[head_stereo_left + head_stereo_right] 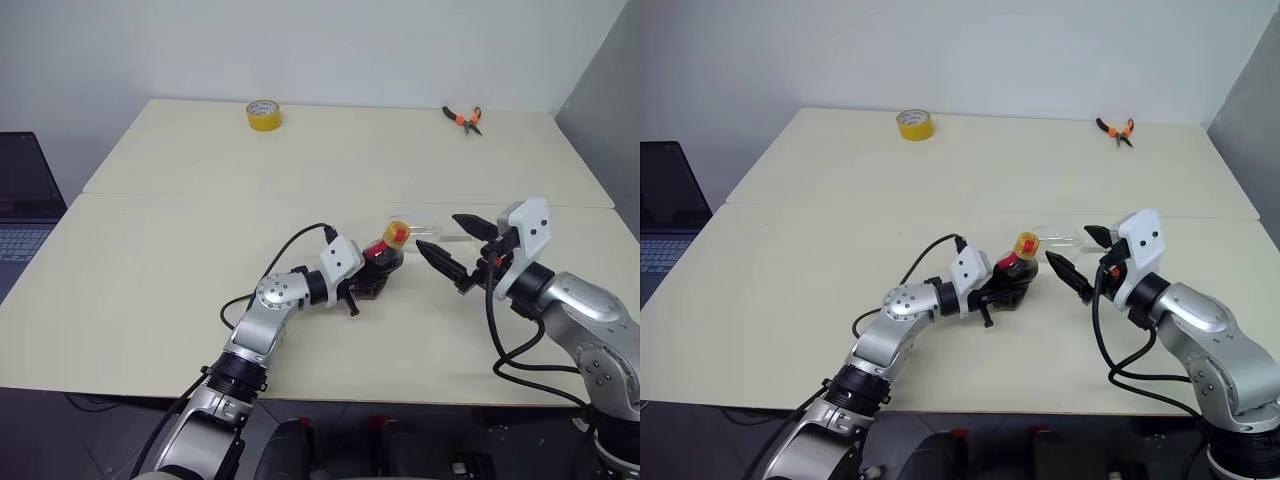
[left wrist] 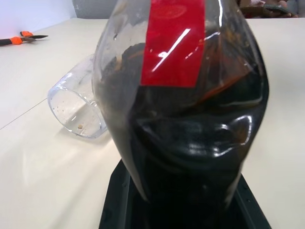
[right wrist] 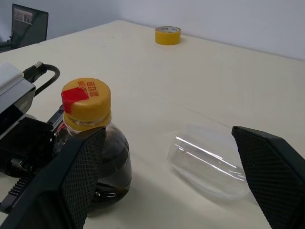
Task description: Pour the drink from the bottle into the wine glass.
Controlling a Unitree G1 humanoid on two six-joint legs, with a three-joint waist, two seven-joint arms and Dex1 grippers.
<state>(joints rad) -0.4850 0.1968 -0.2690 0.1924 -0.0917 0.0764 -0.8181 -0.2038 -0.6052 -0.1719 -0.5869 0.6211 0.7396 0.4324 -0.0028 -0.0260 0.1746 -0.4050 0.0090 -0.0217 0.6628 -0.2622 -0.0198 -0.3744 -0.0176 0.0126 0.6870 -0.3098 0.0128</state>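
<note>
Dark cola bottle gripped upright, wine glass lying on its side on the worktop.

Left gripper [image 1: 372, 283] has its fingers clenched on the bottle [image 3: 95, 157], which stands near the middle of the cream worktop [image 1: 150, 270] with its yellow cap [image 3: 87, 101] on and the drink [image 2: 190, 157] filling its lower body. Just beyond and to the right of the bottle, the wine glass [image 3: 209, 164] lies tipped over on the worktop, close to the bottle. Right gripper [image 1: 455, 250] hovers to the right of the bottle, fingers spread wide and grasping nothing. At the far edge lie a yellow tape roll [image 1: 263, 115] on the left and orange-handled pliers [image 1: 464, 119] on the right.
</note>
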